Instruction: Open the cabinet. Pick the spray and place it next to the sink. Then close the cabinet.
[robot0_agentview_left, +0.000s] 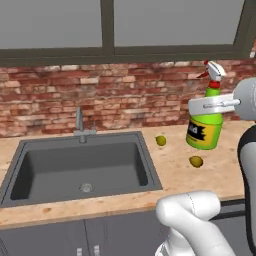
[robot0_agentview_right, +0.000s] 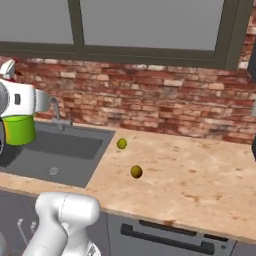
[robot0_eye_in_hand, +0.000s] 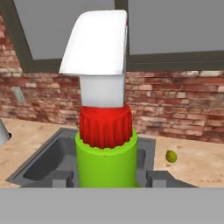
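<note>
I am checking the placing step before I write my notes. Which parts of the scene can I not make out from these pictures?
- Gripper on the spray bottle: the fingertips lie behind the bottle in the hand view.
- Bottle label, left base view: too small to read.
- Bottle in the right base view: cut by the left edge and covered by the hand.
- Two small yellow-green round things on the counter: too small to identify.
- Sink: its far end is hidden by the bottle in the hand view.

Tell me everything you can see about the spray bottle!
The spray bottle is yellow-green plastic with a dark label, a green neck, a red collar and a white trigger nozzle. It stands upright in the air, in front of the wooden counter. The claw grips its neck from the side.
</note>
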